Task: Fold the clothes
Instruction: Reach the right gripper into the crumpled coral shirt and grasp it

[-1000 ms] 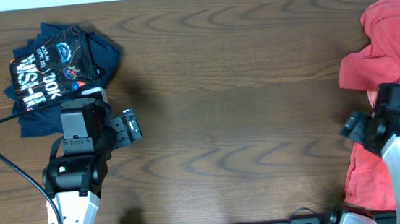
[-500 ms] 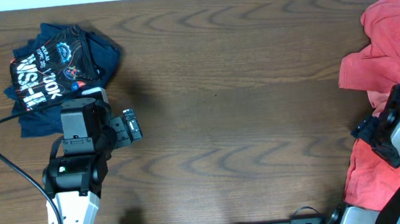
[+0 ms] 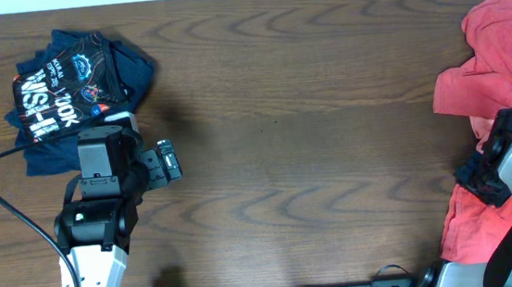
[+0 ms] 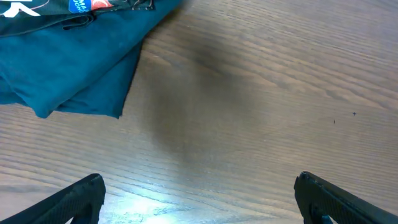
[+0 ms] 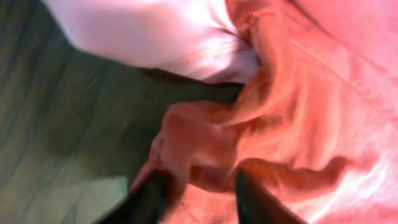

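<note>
Even bright light; soft shadow on table (image 4: 205, 118); blurry, overexposed close-up of clothes (image 5: 298, 112).

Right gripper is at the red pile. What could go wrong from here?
The right gripper straddles a bunched fold of the coral-red clothes, so it may pinch several layers and lift a crumpled wad. Paler pink fabric lies right beside that fold and could come along. These clothes run out of the overhead view at right, so a drag could go unseen.

Soft matt cloth clothes (image 3: 498, 57); grained wooden table (image 3: 330, 137) (faintly glossy).
</note>
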Tool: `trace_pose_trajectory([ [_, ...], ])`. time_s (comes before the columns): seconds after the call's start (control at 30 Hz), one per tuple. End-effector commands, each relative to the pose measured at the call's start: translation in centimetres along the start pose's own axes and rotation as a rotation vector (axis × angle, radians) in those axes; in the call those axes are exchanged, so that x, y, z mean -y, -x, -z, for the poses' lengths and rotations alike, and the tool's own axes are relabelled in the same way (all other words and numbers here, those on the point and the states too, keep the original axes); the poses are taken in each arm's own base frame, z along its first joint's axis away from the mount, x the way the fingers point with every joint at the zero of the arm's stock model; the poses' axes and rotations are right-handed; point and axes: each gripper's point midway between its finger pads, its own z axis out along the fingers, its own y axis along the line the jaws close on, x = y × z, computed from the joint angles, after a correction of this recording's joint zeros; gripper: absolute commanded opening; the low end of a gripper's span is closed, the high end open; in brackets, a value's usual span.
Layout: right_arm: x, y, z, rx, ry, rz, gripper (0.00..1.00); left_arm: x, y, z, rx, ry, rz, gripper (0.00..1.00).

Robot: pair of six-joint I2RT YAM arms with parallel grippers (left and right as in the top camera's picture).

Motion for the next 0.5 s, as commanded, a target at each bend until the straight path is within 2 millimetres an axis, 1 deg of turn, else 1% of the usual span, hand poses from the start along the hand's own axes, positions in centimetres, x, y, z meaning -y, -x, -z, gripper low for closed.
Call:
trace_pose_trajectory([
  [0.0, 0.4, -0.1, -0.2, -0.005, -0.014, -0.014, 0.08, 0.0, 0.7, 0.4, 0.019, -0.001, 0.012, 0.98],
  [0.03, 0.4, -0.1, -0.2, -0.005, -0.012, -0.015, 0.01, 0.0, 0.7, 0.4, 0.019, -0.001, 0.012, 0.98],
  [0.13, 0.0, 0.0, 0.4, -0.008, 0.012, -0.016, 0.01, 0.1, 0.8, 0.4, 0.022, -0.002, 0.012, 0.98],
  [0.17, -0.1, 0.3, 1.0, -0.002, 0.021, -0.018, 0.01, 0.1, 0.9, 0.4, 0.025, -0.002, 0.012, 0.98],
  [0.23, -0.2, 1.9, 3.4, 0.044, 0.041, -0.028, 0.01, 0.1, 1.0, 0.4, 0.03, -0.003, 0.012, 0.98],
  [0.27, -0.3, 3.2, 5.3, 0.082, 0.059, -0.031, 0.01, 0.1, 1.1, 0.4, 0.033, -0.004, 0.012, 0.98],
  [0.33, -0.9, 5.8, 9.7, 0.171, 0.121, -0.008, 0.01, 0.2, 1.2, 0.4, 0.04, -0.005, 0.012, 0.98],
  [0.37, -1.5, 7.3, 13.0, 0.233, 0.179, 0.019, 0.01, 0.2, 1.4, 0.5, 0.046, -0.007, 0.012, 0.98],
  [0.43, -2.3, 9.1, 18.3, 0.334, 0.269, 0.074, 0.01, 0.2, 1.6, 0.5, 0.056, -0.009, 0.012, 0.98],
  [0.47, -2.3, 9.6, 20.4, 0.374, 0.286, 0.095, 0.01, 0.2, 1.7, 0.5, 0.057, -0.01, 0.012, 0.98],
])
